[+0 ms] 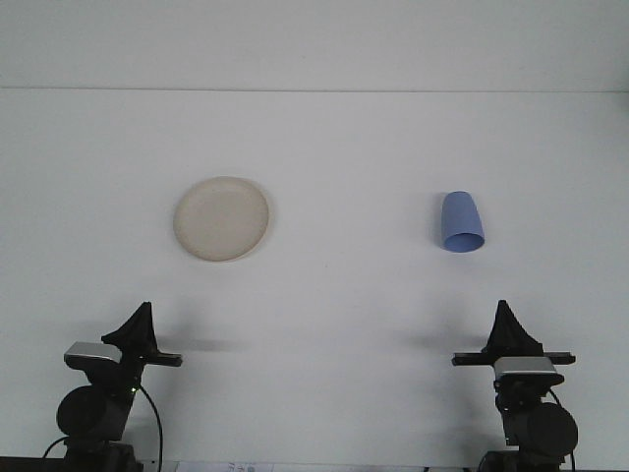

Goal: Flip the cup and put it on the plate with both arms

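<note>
Both pincers (141,320) (505,317) pressed together; blue cup (460,222) on side, cream plate (222,218) well apart.

The cup (461,222) looks like smooth, matt blue plastic. The plate (221,218) has a dull cream finish, and the worktop (334,305) is plain matt white.

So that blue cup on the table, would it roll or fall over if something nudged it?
The blue cup is lying on its side, so it wouldn't fall over. Its tapered walls suggest that, once nudged, it would roll in a curve. It looks like thin plastic, so probably light and likely to slide when pushed.
</note>
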You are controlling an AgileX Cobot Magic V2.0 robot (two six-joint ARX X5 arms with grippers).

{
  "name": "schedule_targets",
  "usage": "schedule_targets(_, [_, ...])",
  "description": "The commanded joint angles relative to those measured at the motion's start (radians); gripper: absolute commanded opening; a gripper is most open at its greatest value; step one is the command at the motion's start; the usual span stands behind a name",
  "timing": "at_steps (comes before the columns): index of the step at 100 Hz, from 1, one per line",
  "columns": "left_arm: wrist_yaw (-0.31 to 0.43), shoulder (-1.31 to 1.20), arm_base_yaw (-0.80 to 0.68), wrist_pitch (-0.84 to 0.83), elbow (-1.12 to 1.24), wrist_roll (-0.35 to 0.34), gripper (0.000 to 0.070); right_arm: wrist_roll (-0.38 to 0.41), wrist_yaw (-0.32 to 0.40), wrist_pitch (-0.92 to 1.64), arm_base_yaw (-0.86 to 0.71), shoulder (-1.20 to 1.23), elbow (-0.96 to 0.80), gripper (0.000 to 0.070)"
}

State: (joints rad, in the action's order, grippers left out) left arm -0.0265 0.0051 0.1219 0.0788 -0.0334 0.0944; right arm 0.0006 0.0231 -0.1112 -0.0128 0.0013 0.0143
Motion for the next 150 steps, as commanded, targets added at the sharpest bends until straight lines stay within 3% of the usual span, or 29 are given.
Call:
schedule_targets(1, [0.003, -0.002, 0.000, 0.013, 0.019, -0.003, 0.0012, 0.003, 0.000, -0.008, 0.000, 0.000, -0.002, 0.0000])
schedule_targets(36, [0.003, -0.002, 0.000, 0.013, 0.019, -0.003, 0.0012, 0.024, 0.003, -0.098, -0.001, 0.000, -0.001, 0.0000])
schedule_targets(46, [0.003, -0.002, 0.000, 0.013, 0.019, -0.003, 0.0012, 0.026, -0.053, -0.124, -0.001, 0.001, 0.019, 0.0000])
schedule_targets(59, [0.003, -0.002, 0.000, 0.013, 0.019, -0.003, 0.0012, 0.026, -0.095, 0.056, -0.001, 0.027, 0.129, 0.0000])
schedule_targets(84, [0.003, -0.002, 0.000, 0.013, 0.019, -0.003, 0.0012, 0.026, -0.076, 0.275, -0.001, 0.275, 0.394, 0.0005])
schedule_targets(87, [0.003, -0.002, 0.000, 0.013, 0.019, -0.003, 0.0012, 0.025, -0.076, 0.287, -0.001, 0.314, 0.422, 0.0020])
schedule_targets(92, [0.003, -0.002, 0.000, 0.013, 0.019, -0.003, 0.0012, 0.025, -0.076, 0.295, -0.001, 0.369, 0.457, 0.0124])
schedule_targets(96, [0.003, -0.002, 0.000, 0.013, 0.019, -0.003, 0.0012, 0.025, -0.076, 0.293, -0.001, 0.412, 0.480, 0.0277])
schedule_targets(100, [0.003, -0.002, 0.000, 0.013, 0.019, -0.003, 0.0012, 0.026, -0.077, 0.286, -0.001, 0.454, 0.499, 0.0487])
schedule_targets(107, [0.003, -0.002, 0.000, 0.013, 0.019, -0.003, 0.0012, 0.026, -0.077, 0.240, -0.001, 0.503, 0.507, 0.0675])
schedule_targets(132, [0.003, -0.002, 0.000, 0.013, 0.019, -0.003, 0.0012, 0.025, -0.162, 0.178, 0.001, 0.673, 0.506, 0.0692])
schedule_targets(150, [0.003, -0.002, 0.000, 0.013, 0.019, -0.003, 0.0012, 0.022, -0.135, 0.050, 0.028, 0.855, 0.476, 0.0692])
